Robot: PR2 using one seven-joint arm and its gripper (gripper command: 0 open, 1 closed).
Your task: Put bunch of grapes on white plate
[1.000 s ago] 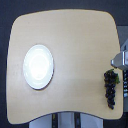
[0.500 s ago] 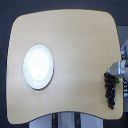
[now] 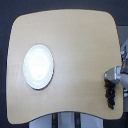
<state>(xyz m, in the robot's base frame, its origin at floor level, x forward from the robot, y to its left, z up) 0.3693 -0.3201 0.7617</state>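
Wooden table (image 3: pixel 75 55), white plate (image 3: pixel 38 66) well apart from bunch of grapes (image 3: pixel 110 95).

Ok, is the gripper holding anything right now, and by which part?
The gripper meets the top end of the bunch of grapes, which still lies on the table; whether it is actually gripped cannot be told.
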